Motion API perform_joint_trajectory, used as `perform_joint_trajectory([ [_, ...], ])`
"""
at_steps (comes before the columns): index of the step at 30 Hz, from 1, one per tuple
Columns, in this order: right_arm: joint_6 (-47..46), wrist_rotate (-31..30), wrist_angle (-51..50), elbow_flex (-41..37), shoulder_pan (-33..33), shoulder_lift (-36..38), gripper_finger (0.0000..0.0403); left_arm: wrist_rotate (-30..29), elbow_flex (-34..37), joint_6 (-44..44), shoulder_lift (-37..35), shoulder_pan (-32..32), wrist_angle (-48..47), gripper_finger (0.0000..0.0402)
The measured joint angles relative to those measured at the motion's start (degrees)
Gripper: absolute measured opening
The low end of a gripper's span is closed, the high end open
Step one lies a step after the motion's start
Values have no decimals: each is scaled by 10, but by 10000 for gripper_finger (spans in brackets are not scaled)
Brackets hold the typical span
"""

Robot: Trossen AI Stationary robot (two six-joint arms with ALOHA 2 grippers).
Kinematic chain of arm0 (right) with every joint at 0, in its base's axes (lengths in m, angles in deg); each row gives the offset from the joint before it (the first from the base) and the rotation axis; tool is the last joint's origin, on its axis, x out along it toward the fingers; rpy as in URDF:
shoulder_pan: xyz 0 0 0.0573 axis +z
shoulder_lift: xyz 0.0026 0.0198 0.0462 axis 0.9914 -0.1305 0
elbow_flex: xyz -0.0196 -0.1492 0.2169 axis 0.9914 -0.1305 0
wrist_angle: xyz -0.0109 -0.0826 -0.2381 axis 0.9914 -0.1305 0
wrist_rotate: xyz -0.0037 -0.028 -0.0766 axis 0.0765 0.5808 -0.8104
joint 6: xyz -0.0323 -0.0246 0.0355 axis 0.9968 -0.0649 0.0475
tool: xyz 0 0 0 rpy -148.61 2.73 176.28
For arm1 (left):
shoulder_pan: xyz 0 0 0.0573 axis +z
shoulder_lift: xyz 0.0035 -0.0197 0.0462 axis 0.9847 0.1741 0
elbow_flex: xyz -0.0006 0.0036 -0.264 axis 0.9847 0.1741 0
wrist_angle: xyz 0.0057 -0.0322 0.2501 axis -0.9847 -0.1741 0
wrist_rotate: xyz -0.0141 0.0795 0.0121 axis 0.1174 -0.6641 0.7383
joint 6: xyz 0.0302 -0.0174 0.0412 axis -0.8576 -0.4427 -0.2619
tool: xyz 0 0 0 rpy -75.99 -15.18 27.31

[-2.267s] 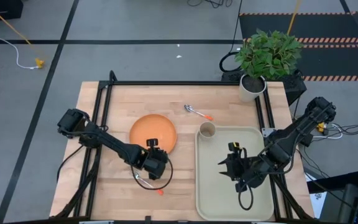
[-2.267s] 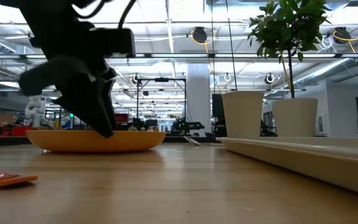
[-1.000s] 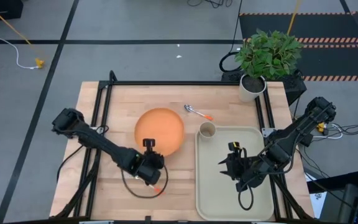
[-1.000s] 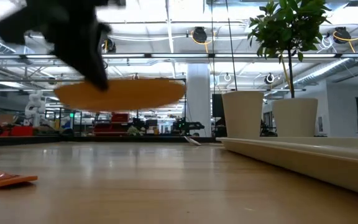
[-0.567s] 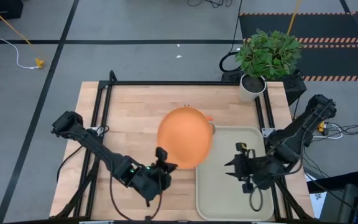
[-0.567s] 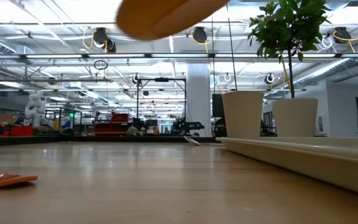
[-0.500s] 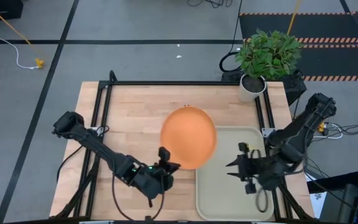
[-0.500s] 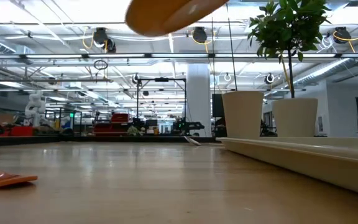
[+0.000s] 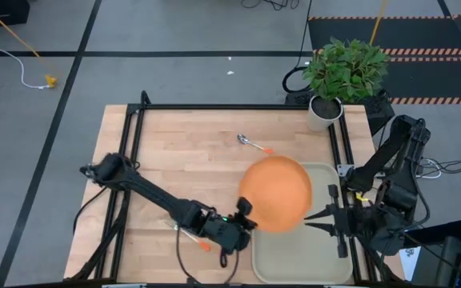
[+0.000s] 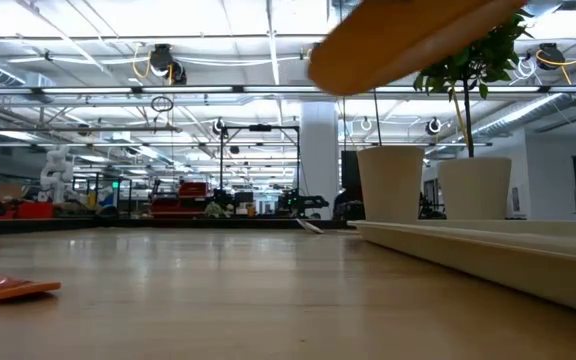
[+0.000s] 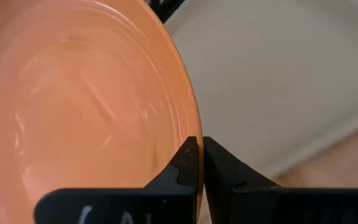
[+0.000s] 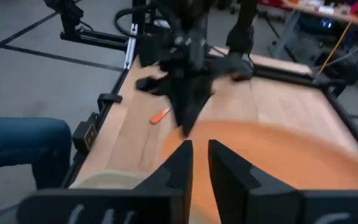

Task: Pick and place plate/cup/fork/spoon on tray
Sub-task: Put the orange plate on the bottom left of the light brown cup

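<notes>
The orange plate (image 9: 276,194) hangs in the air over the left part of the beige tray (image 9: 298,260), with my left gripper (image 9: 245,218) shut on its near-left edge. My right gripper (image 9: 317,214) stands over the tray by the plate's right edge, its fingers drawn almost together. The plate hides the cup in the high view; the low view shows the cup (image 10: 390,185) standing on the tray (image 10: 488,250). The spoon (image 9: 254,145) lies on the wood behind the plate. The fork (image 9: 189,234) lies under my left arm, its orange end (image 10: 8,288) showing. My left gripper pinches the plate's rim (image 11: 188,146) between its two fingers, one on the upper face and one underneath. The fingers come slanting down from the table's near-left side. The plate is lifted clear and tilted, its held side lower (image 10: 318,65). My right gripper: I cannot tell whether its fingertips (image 12: 185,149) touch the plate.
A potted plant (image 9: 338,76) stands at the table's far right corner. Black frame rails (image 9: 134,160) run along the table's sides. A person's blue-clad leg (image 12: 17,149) shows beside the table's near edge. Bare wood (image 9: 182,160) lies left of the tray.
My left gripper has carried the plate up and toward the table's right edge, from above the bare wood to over the tray, and the plate now tilts. My right gripper has drawn back toward the right edge and nearly shut its fingers.
</notes>
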Motion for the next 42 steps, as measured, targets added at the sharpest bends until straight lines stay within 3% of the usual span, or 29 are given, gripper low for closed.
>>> perform_joint_trajectory([
  [8,73,-8,49,1,2,3,14,60,-123,-27,112,9,-29,6],
  [16,101,-8,63,1,2,3,11,125,-192,-56,191,19,-20,6],
  [29,103,-6,62,-2,2,2,11,192,-197,-52,229,50,-7,7],
  [42,101,-5,63,-7,2,2,11,176,-197,-22,239,66,-67,24],
])
